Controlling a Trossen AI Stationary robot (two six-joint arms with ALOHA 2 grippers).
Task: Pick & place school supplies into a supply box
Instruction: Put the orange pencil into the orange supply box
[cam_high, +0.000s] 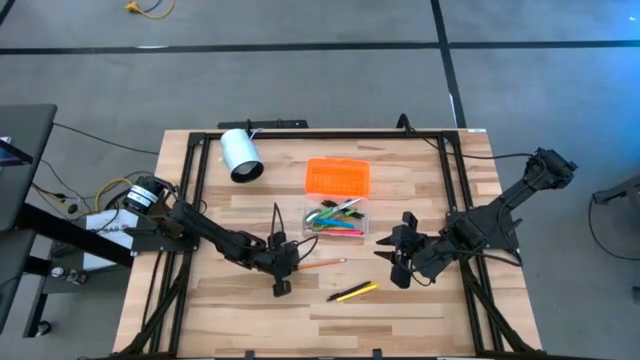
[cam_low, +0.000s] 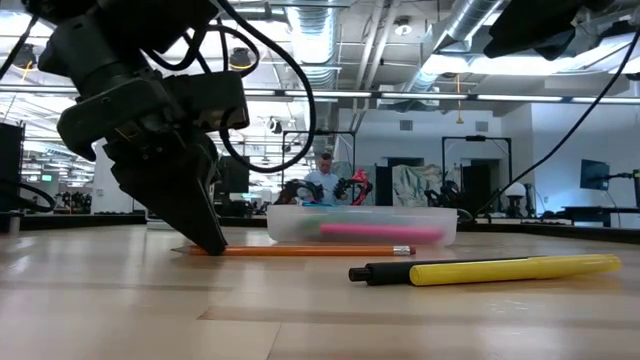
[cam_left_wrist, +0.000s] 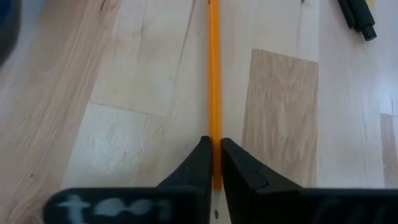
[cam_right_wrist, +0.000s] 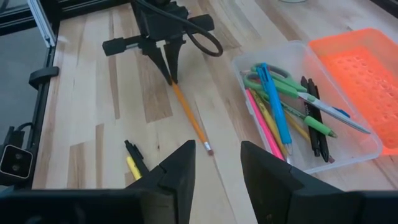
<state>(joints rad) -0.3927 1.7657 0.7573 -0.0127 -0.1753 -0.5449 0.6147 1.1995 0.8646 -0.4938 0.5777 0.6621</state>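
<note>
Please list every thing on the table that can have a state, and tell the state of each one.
Left tool: shut on the orange pencil.
Orange pencil: flat on the table, one end gripped.
Right tool: open, empty, above the table.
Supply box: open, holding pens and scissors.
Orange lid: off, beside the box.
Yellow marker: flat on the table, untouched.
White cylinder: on its side.

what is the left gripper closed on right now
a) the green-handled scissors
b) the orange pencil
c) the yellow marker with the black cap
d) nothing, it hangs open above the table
b: the left gripper has its fingers pinched on one end of the orange pencil, which lies flat on the table, while the yellow marker lies apart from it and the scissors sit in the clear box.
</note>
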